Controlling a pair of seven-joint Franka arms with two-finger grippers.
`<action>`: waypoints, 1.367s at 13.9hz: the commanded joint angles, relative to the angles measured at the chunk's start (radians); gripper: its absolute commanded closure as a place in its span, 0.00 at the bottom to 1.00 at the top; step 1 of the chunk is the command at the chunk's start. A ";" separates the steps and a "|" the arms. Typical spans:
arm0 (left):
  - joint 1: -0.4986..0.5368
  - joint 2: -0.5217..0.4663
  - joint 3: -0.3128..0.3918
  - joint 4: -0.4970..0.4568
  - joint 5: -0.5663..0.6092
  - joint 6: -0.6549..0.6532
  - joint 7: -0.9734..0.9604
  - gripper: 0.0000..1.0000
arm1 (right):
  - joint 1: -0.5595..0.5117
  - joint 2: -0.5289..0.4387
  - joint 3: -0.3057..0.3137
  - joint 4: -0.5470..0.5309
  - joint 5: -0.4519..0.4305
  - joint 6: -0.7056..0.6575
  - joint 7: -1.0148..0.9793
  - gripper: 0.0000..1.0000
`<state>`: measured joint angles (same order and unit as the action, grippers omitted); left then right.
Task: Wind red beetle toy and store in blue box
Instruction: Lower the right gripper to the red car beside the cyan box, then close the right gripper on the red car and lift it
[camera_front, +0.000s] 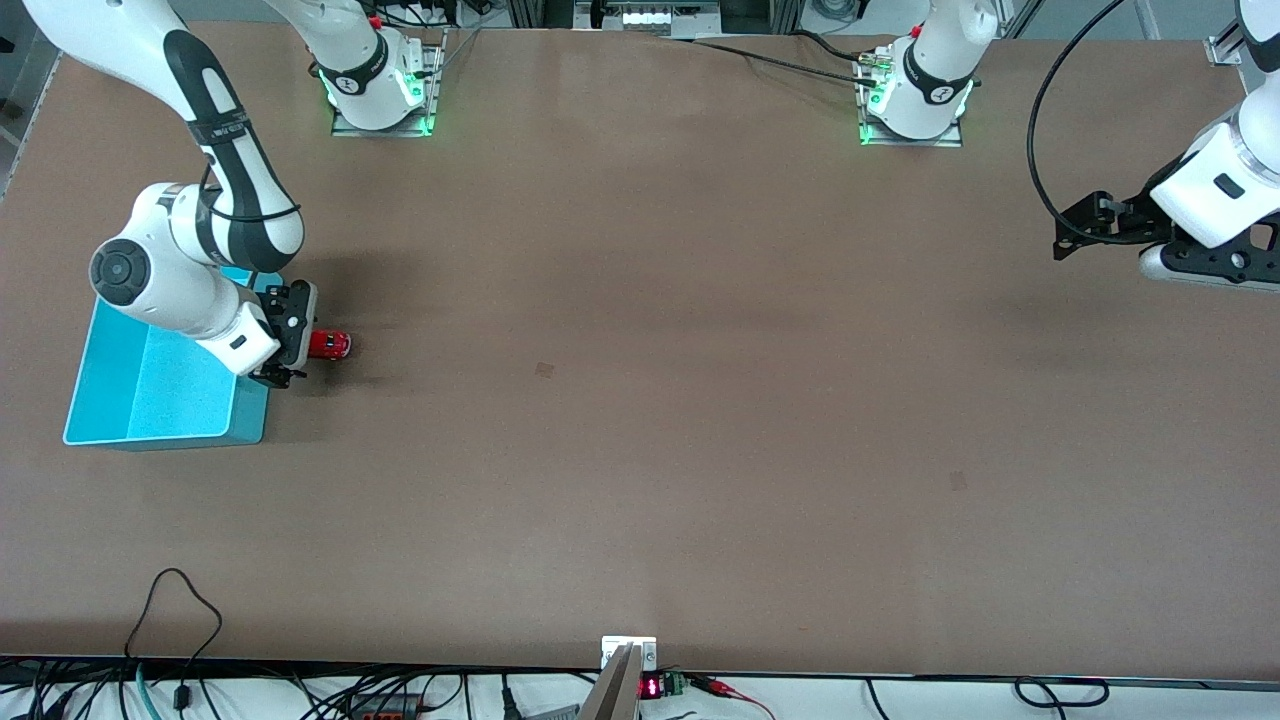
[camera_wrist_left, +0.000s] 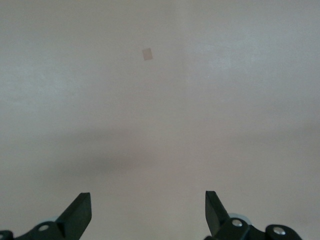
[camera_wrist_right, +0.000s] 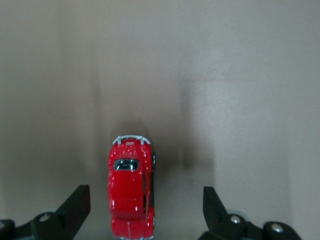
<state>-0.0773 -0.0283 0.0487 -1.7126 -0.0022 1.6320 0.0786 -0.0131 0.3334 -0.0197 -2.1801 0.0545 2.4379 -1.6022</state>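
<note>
- Here, a wide brown counter (camera_front: 640, 420) carries a tiny red beetle toy (camera_front: 330, 344), resting on its wheels just beside the blue box (camera_front: 110, 400), at about three o'clock from the box in the front view, toward the right arm's end.
- The right pincer (camera_front: 287, 335) hangs low over the toy, its fingers (camera_wrist_right: 75, 205) spread wide with bare counter showing on either flank of the car, so nothing is gripped. In the right wrist view the toy (camera_wrist_right: 131, 187) sits off centre, closer to one finger.
- The left pincer (camera_front: 1075, 235) waits over the left arm's end of the counter, also spread open and empty; its wrist view shows only bare surface between its fingers (camera_wrist_left: 77, 212).
- The box stands open-topped and looks empty where visible, partly covered by the right arm.
- Risk, as I judge it: closing off centre could nudge the glossy car sideways or set it rolling on its wheels, spoiling the grasp.
- A shallow hold might slip during winding.
</note>
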 joint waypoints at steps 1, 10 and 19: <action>-0.007 0.014 -0.003 0.033 -0.004 -0.021 -0.007 0.00 | -0.004 0.018 0.006 -0.023 -0.005 0.075 -0.039 0.00; -0.006 0.038 -0.018 0.065 -0.004 -0.055 -0.010 0.00 | -0.001 0.069 0.006 -0.052 -0.007 0.136 -0.042 0.37; -0.006 0.031 -0.018 0.087 -0.016 -0.113 -0.010 0.00 | 0.039 -0.042 0.009 -0.006 0.016 0.132 0.172 0.79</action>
<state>-0.0834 -0.0051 0.0334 -1.6629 -0.0030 1.5465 0.0786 -0.0013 0.3654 -0.0136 -2.1929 0.0568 2.5785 -1.5297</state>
